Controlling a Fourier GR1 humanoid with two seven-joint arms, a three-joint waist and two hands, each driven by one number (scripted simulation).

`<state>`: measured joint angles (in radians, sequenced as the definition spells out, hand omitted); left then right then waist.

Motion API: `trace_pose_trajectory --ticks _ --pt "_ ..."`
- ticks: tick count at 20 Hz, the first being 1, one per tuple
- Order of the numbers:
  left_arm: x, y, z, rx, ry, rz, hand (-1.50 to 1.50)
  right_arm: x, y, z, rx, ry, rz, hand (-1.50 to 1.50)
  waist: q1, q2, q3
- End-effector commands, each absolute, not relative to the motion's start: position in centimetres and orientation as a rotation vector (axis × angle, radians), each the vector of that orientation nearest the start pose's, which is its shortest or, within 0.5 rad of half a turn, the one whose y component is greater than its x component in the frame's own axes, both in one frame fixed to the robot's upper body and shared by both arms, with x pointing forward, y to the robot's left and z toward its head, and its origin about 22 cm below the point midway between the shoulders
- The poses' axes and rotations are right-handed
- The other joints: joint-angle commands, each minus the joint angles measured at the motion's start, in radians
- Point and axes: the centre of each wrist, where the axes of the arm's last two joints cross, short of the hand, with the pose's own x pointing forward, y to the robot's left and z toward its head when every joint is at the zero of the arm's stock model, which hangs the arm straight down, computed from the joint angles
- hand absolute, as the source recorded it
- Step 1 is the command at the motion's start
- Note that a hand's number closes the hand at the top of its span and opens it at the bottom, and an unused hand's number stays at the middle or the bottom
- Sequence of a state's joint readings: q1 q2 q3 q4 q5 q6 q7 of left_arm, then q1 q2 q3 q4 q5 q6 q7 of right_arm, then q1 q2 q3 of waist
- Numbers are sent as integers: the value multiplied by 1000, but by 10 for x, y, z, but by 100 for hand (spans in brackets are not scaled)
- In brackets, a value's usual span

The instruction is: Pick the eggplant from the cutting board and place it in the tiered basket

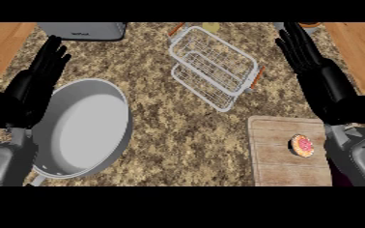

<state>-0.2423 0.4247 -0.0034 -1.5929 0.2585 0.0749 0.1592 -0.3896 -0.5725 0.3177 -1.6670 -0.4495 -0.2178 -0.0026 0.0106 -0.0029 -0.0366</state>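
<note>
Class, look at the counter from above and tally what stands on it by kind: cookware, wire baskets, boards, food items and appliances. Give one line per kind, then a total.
Cookware: 1, the grey pan
Wire baskets: 1, the tiered basket
Boards: 1, the cutting board
Food items: 2, a round pink-topped piece on the board and the eggplant, mostly hidden by the right arm
Appliances: 1, the toaster at the far edge
Total: 6
</note>
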Motion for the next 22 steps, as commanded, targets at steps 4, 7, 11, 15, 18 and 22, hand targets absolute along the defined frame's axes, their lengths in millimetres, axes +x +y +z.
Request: trace_pose_trajectory --ticks 4,7,11,15,18,22 --pt "252 308 21 277 -1429 -21 0 284 -346 148 -423 -1819 251 150 -67 -3 36" --pt "242 317 7 295 -1328 45 0 263 -432 130 -962 -1486 153 150 -160 21 22" --pt "214 304 -24 324 -1268 87 0 241 -456 105 -1011 -1518 -448 -150 -135 -11 40" --pt "197 275 -45 294 -1277 63 0 196 -453 88 -968 -1590 -394 -150 -101 -12 36" --pt "204 272 -46 308 -1276 60 0 172 -456 101 -933 -1503 -244 -150 -97 -8 33" --pt "210 268 -39 288 -1306 19 0 156 -448 94 -861 -1215 -27 -150 -71 3 29"
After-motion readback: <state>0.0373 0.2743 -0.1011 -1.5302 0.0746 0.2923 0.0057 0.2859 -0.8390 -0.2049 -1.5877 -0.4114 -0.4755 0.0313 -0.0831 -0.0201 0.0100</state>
